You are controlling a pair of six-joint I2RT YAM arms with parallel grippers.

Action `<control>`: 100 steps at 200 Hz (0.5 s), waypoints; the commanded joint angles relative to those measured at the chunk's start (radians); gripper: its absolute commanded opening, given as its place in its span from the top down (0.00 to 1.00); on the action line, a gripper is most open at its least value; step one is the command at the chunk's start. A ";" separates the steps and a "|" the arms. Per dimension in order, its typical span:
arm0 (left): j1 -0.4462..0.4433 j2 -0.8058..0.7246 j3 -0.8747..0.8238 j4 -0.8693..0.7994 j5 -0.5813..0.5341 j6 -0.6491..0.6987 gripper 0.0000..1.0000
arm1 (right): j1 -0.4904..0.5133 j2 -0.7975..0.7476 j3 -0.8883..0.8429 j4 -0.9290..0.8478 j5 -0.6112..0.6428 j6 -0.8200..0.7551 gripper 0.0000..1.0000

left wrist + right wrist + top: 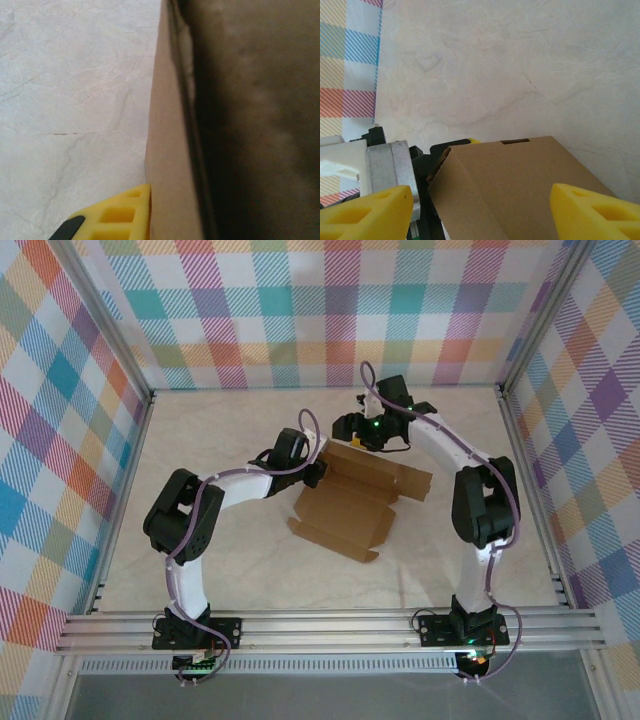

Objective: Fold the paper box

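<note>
This is a lab robot cell. Checked walls [330, 310] rise beyond and beside the left gripper [318, 468] and right gripper [345, 432], a marble-look table [230, 570] lies below them, and an aluminium frame [330, 625] is in front.

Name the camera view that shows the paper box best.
Top external: most of the paper box shows, flat flaps in front, one panel raised behind. Left wrist gives a blurred close-up of one wall; right wrist, one panel's end.

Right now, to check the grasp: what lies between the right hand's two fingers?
A brown panel of the paper box, seen in the right wrist view.
</note>
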 commanded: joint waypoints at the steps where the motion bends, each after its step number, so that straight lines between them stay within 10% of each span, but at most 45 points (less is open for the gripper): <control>1: -0.010 0.019 -0.036 0.017 -0.021 -0.029 0.86 | -0.009 0.036 0.036 -0.006 -0.077 0.006 0.31; 100: -0.009 0.044 -0.033 0.089 0.031 -0.100 0.79 | -0.033 0.100 0.015 -0.006 -0.115 0.013 0.49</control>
